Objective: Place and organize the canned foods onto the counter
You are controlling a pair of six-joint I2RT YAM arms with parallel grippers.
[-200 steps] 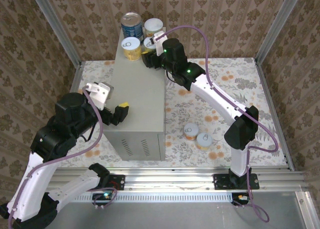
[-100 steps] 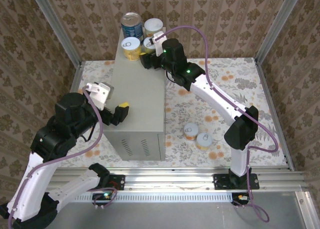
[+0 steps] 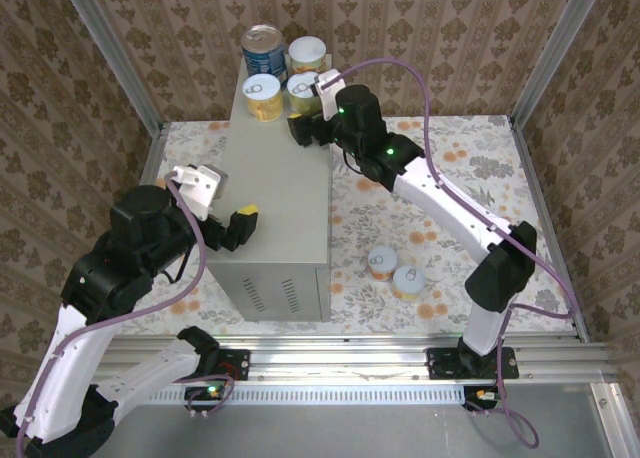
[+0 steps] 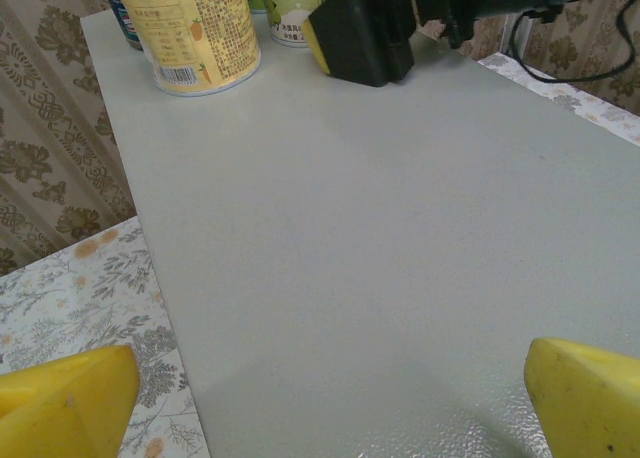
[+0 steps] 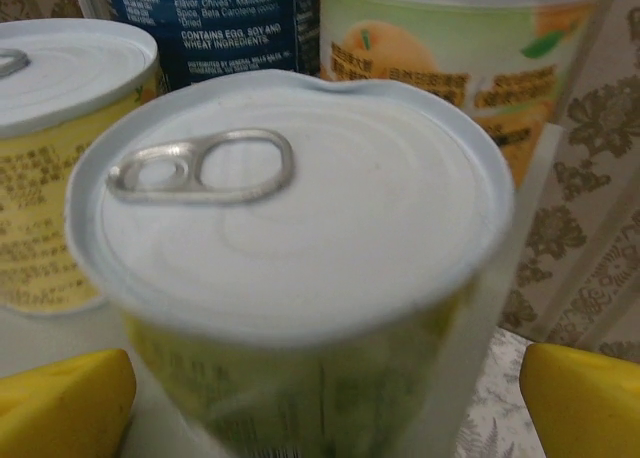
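Tins crowd the far end of the counter (image 3: 280,203), four of them, each upright with its long axis vertical and its lid facing the ceiling. The blue tin (image 3: 263,46), the tallest, stands at the far left corner, with the far right tin (image 3: 308,53) just beside it. In front of those are the near left tin (image 3: 262,96) and the near right tin (image 3: 303,90), which sits close to the counter's right edge. Seen from the right wrist, the pull ring on that last tin lies toward the left of its pale lid.

The right gripper (image 5: 325,398) is at the near right tin with its jaws spread wide. Its yellow fingertips are on either side of the tin's near face and I see no pad pressing on it. The left gripper (image 4: 320,398) hangs over the nearer half of the grey top, towards its left edge. Its jaws are also wide apart, with only bare metal between them.

Down on the floral floor (image 3: 450,168), right of the counter and towards the near side, stand the two floor tins (image 3: 381,262). They are upright too, lids up, and touch each other.
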